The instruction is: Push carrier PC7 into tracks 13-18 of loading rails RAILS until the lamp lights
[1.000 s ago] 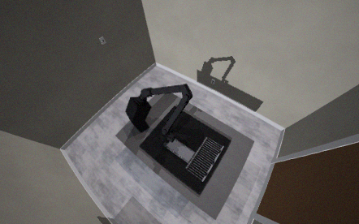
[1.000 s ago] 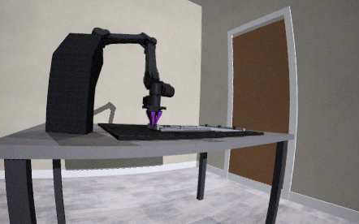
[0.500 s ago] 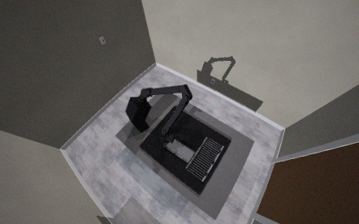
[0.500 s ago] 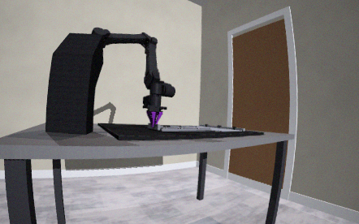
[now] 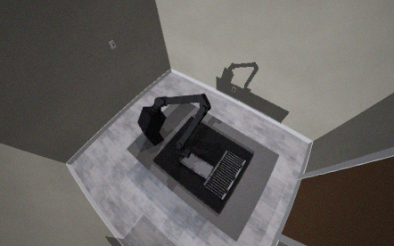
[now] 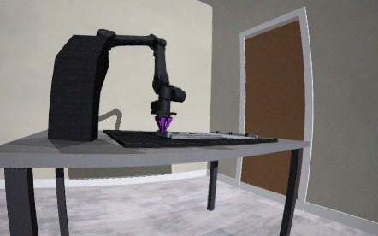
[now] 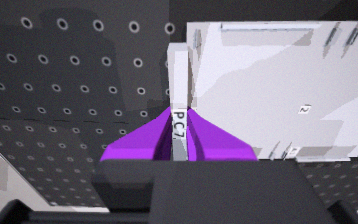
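Note:
Carrier PC7 (image 7: 260,85) is a flat light-grey plate lying on the dark perforated board. Its upright handle (image 7: 179,107), marked PC7, sticks out at the plate's near edge. My gripper (image 7: 179,112) with purple fingers is shut on that handle, one finger on each side. In the top view the carrier (image 5: 197,166) lies between the arm and the ribbed rails (image 5: 225,174), just in front of them. In the exterior view the gripper (image 6: 164,125) points straight down at the carrier's near end. I see no lit lamp; the stop bar is too small to make out.
The arm's black base tower (image 5: 151,124) stands at one end of the board. The dark board sits on a grey table (image 6: 142,149). A brown door (image 6: 272,107) is in the wall to the right.

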Controlling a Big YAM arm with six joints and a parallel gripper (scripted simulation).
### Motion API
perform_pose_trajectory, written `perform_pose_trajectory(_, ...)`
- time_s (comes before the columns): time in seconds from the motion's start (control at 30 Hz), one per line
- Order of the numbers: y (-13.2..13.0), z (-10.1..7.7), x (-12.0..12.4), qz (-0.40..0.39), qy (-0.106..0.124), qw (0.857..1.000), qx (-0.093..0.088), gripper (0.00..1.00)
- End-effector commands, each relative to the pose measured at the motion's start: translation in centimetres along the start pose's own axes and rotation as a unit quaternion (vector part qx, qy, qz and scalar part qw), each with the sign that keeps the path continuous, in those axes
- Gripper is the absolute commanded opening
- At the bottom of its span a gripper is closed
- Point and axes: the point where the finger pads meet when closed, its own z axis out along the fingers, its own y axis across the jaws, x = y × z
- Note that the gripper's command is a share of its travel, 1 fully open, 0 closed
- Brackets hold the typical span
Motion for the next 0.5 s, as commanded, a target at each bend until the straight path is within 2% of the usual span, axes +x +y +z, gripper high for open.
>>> perform_pose_trajectory(0.0, 0.46, -0.44, 2.12, 0.041, 0.010, 0.999, 0.001, 0.00)
perform_pose_trajectory(0.47, 0.58, -0.45, 2.90, 0.041, 0.009, 0.999, 0.001, 0.00)
